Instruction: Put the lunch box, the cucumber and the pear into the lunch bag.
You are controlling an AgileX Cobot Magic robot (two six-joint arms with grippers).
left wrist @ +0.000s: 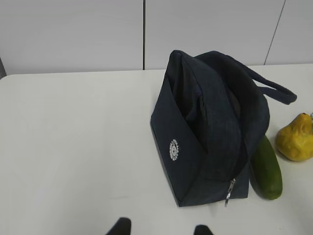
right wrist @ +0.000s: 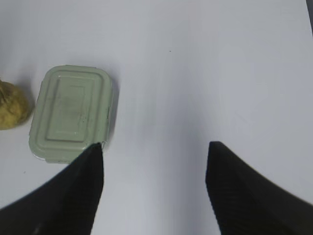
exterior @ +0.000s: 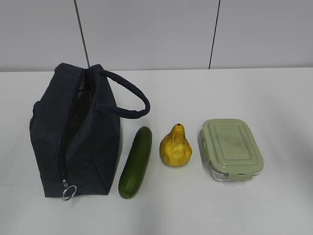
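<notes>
Right gripper (right wrist: 154, 147): jaws spread wide, nothing between them, hovering above bare white table (right wrist: 195, 73); the left fingertip (right wrist: 93, 156) overlaps the near right corner of the lunch box (right wrist: 71, 112) in the right wrist view, and contact cannot be confirmed. The lunch box sits at about 10 o'clock from that gripper, sage-green lid clipped on, with the yellow pear (right wrist: 11, 105) just beside it at 9 o'clock at the frame edge. Left gripper (left wrist: 160, 227): only two dark fingertips show at the bottom edge, parted, nothing between them, clear of all items. The navy lunch bag (left wrist: 210, 127) stands at 1 o'clock from it, zip open along the top, handle loop out to the right. The cucumber (exterior: 136, 161) lies just beside the bag at its 3 o'clock; pear and lunch box follow rightward, each apart from the next.
</notes>
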